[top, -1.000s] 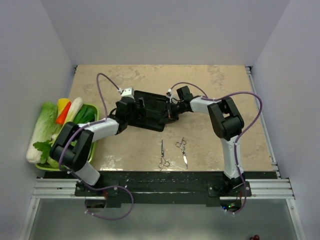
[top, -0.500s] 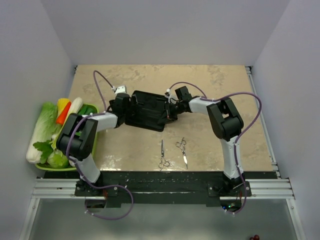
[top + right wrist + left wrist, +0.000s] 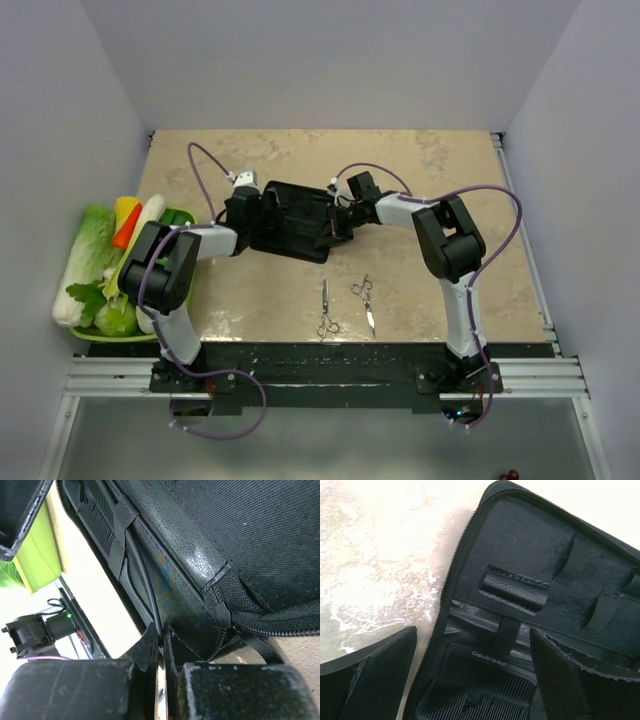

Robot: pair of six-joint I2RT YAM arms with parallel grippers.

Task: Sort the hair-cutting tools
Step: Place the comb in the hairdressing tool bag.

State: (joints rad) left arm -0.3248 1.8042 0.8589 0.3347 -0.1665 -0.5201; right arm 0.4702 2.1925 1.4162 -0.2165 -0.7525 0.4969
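Comb (image 3: 480,687), black and fine-toothed, sits inside the grained black case (image 3: 530,545).

The black folding fabric case (image 3: 295,218) is coarse woven cloth outside, matt and finely grained. Its lining and straps are pebbled and leather-like, with a soft sheen, and its zip teeth look like dull black plastic. The slim black plastic comb (image 3: 480,690) is matt, with fine moulded ridges. The small silver metal scissors (image 3: 325,308) and the second pair (image 3: 366,308) are bright and polished. The desk (image 3: 430,160) is smooth, mottled beige, stone-like. The left tool (image 3: 472,632) has matt black rubbery pads (image 3: 380,680), frayed at the edges. The pads (image 3: 235,690) of the right tool (image 3: 161,637) look scuffed and speckled.
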